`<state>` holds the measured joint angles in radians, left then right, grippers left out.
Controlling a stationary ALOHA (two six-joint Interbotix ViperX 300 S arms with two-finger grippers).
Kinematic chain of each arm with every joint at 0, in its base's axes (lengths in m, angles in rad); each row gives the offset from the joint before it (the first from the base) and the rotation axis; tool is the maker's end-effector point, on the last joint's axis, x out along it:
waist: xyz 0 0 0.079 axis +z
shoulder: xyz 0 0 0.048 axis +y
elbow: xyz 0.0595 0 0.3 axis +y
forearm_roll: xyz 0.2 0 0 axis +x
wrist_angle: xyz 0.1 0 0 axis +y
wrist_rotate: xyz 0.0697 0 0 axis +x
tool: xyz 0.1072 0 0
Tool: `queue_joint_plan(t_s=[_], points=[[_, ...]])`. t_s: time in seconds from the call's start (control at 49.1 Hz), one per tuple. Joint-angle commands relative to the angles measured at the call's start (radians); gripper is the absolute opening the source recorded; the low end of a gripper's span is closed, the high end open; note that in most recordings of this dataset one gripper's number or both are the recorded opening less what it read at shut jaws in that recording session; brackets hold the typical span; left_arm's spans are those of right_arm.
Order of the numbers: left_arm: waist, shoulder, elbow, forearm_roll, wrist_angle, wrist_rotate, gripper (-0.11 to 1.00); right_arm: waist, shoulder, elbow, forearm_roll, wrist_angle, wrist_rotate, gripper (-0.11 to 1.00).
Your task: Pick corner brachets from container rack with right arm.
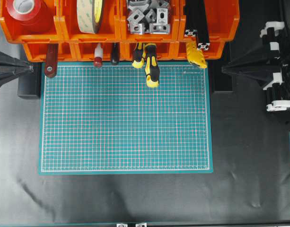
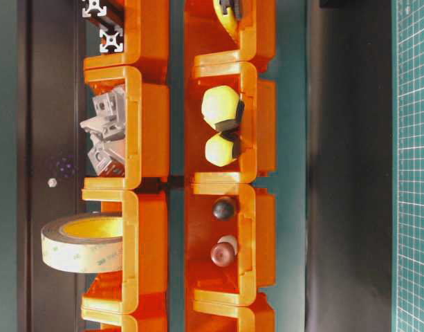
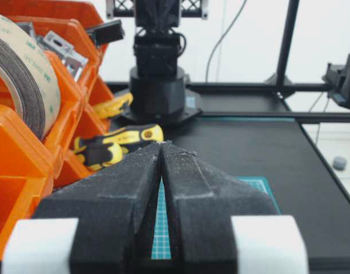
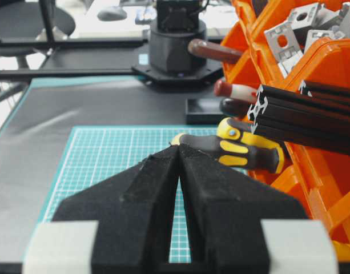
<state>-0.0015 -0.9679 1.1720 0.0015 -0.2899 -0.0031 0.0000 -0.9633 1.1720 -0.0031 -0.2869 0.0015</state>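
Two tape rolls: one red (image 1: 22,10), one tan (image 1: 90,14). Two black slotted bars (image 1: 197,23). Two yellow-black screwdrivers (image 1: 151,66). Heap of corner brackets (image 1: 148,16), too tangled to count

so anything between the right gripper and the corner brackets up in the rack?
Yes, the black slotted bars. The right gripper sits shut at the mat's right edge. The corner brachets lie loose in an open upper bin of the container rack. The black slotted bars fill the neighbouring bin nearest that arm, so it must reach past them.
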Motion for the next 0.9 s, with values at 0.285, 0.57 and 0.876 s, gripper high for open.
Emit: queue_joint_plan(t_s=[0.285,0.57,0.876], points=[[-0.005,-0.067,-0.167,0.037,0.313,-0.028,0.0,0.02,-0.051,-0.193,0.008,0.29,0.044,0.01],[-0.006,-0.106,-0.209,0.037,0.48,-0.032,0.0,0.023,-0.025,-0.454,0.008,0.698,0.049,0.01],[-0.008,-0.104,-0.209,0.037,0.52,-0.057,0.0,0.017,0.124,-0.857,0.008,1.144,0.051,0.01]])
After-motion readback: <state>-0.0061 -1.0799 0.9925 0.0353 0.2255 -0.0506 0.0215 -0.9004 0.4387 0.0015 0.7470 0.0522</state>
